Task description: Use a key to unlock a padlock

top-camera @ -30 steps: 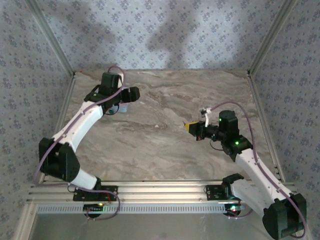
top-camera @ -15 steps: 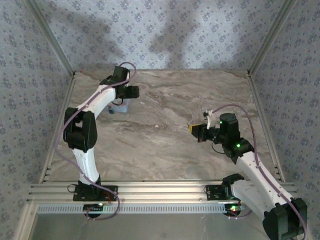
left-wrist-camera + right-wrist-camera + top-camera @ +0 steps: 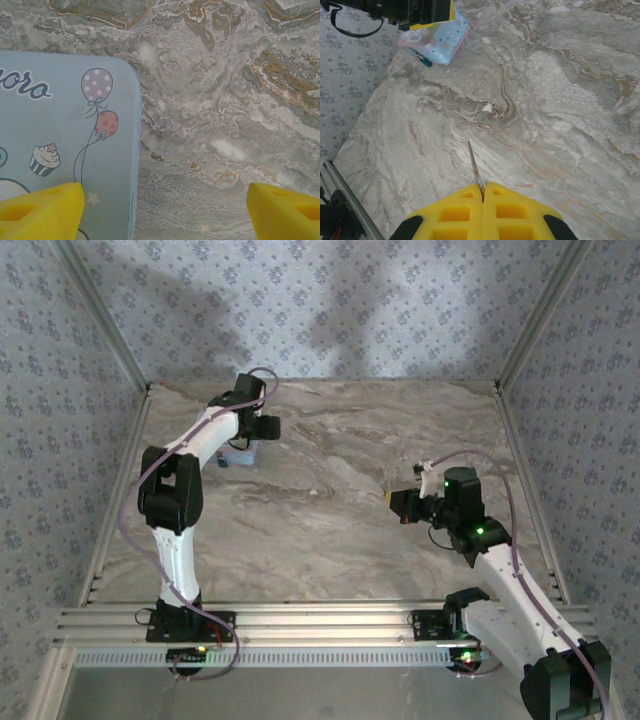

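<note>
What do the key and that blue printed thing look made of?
The key: thin, grey, slightly shiny strip, likely metal. The blue thing: smooth matte face with printed balloons and a cupcake, rounded corner; plastic or coated card, can't tell which.

I have the left arm [image 3: 175,500] standing steeply from the near left edge of the table [image 3: 330,530], folded at the elbow and reaching toward the table's far left corner. There the left gripper [image 3: 262,427] looks down at the surface with its yellow fingers [image 3: 40,210] spread wide apart. The right arm [image 3: 500,570] comes in from the table's near right corner. Its right gripper [image 3: 402,504] is over the table's right half and faces the middle, pads pressed together on the key [image 3: 474,167], whose blade sticks out ahead.
</note>
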Robot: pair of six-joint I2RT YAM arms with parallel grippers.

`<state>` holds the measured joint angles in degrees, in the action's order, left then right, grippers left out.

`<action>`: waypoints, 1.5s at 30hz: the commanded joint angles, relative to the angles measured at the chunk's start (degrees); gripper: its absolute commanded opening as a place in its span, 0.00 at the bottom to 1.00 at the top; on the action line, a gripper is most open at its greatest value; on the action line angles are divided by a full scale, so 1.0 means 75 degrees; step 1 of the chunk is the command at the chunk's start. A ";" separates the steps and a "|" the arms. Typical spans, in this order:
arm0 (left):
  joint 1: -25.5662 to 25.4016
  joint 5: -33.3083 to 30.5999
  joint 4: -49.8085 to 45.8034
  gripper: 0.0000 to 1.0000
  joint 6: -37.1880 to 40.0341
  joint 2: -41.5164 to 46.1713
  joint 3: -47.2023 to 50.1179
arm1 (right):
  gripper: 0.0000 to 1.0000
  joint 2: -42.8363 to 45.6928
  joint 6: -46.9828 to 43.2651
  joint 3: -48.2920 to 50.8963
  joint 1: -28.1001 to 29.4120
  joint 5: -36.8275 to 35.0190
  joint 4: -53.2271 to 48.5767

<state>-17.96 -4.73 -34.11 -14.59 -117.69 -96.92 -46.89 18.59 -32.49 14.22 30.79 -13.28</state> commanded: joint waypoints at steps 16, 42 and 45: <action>-0.1883 -0.0325 -0.0189 0.83 -0.0896 0.1055 0.1632 | 0.00 0.0514 0.0087 -0.0052 -0.1082 0.0453 -0.0940; -0.4321 0.0716 -0.0277 0.78 -0.1065 -0.0055 -0.0207 | 0.00 0.0716 0.0192 0.0147 -0.1569 0.0391 -0.1006; -0.4298 0.0666 -0.0244 0.78 -0.0928 0.0428 -0.0012 | 0.00 0.0603 0.0288 0.0230 -0.1569 0.0513 -0.0766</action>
<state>-49.95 -1.39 -33.04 -22.98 -118.43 -98.52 -41.85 19.25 -31.77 2.74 33.41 -20.47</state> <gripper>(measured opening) 0.775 0.065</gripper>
